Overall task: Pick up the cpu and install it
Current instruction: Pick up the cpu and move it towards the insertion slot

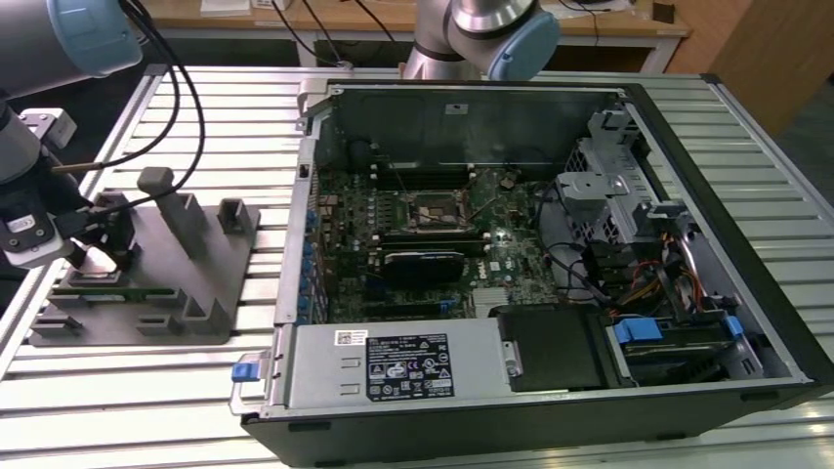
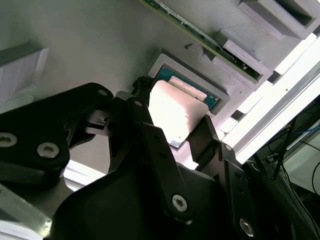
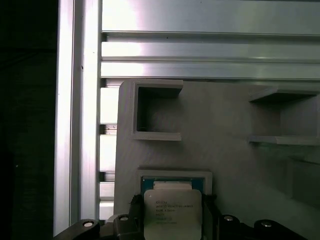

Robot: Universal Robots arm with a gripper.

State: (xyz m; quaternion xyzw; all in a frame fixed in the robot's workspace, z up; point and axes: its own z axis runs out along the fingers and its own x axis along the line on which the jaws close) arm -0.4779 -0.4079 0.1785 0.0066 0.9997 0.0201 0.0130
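While gripping the cpu by two opposite edges, the claw is working the pick-up step. The chip is sitting between its fingers in the grey fixture tray, well apart from the open computer case. Judging by this, lifting calls for a level, straight pull.

1. A slatted aluminium surface carries everything.
2. A grey fixture tray with upright posts lies at the exterior view's left.
3. An open black computer case lies to the tray's right.
4. Inside it sits a green motherboard.
5. A silver labelled power supply fills the case's near edge.
6. Coloured cables bunch by a metal drive cage.
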